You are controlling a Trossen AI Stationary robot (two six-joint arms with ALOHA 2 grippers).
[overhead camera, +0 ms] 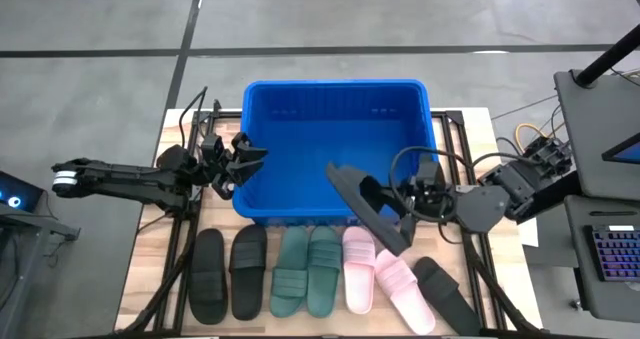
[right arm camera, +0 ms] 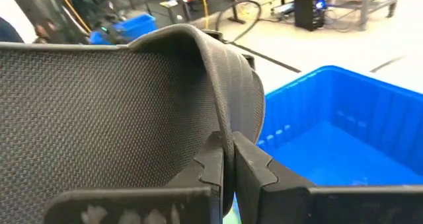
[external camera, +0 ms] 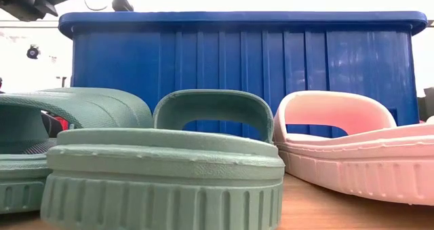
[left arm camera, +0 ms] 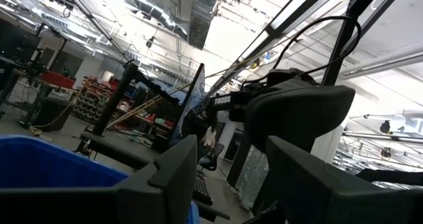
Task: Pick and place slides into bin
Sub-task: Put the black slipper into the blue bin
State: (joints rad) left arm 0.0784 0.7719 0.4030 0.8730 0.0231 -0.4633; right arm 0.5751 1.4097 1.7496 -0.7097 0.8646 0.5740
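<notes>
The blue bin (overhead camera: 340,144) stands at the table's far middle, and its near wall fills the low view (external camera: 244,60). My right gripper (overhead camera: 405,201) is shut on a black slide (overhead camera: 365,204), held tilted above the bin's near right rim. On the table in front of the bin lie two black slides (overhead camera: 228,272), two green slides (overhead camera: 307,269), two pink slides (overhead camera: 375,274) and one more black slide (overhead camera: 447,295), all sole down. My left gripper (overhead camera: 245,159) hangs open beside the bin's left wall, with nothing between its fingers. My right gripper pinches the black slide's broad strap (right arm camera: 226,128) between its two fingers, at the strap's edge. The fingers come roughly level from the table's right. The slide is lifted clear and tilted, with its textured footbed (right arm camera: 99,112) facing the wrist camera.
Cables and the frame's rails run along both sides of the bin. A keyboard (overhead camera: 612,254) and equipment stand beyond the table's right edge. The row of slides takes up the table's near strip.
</notes>
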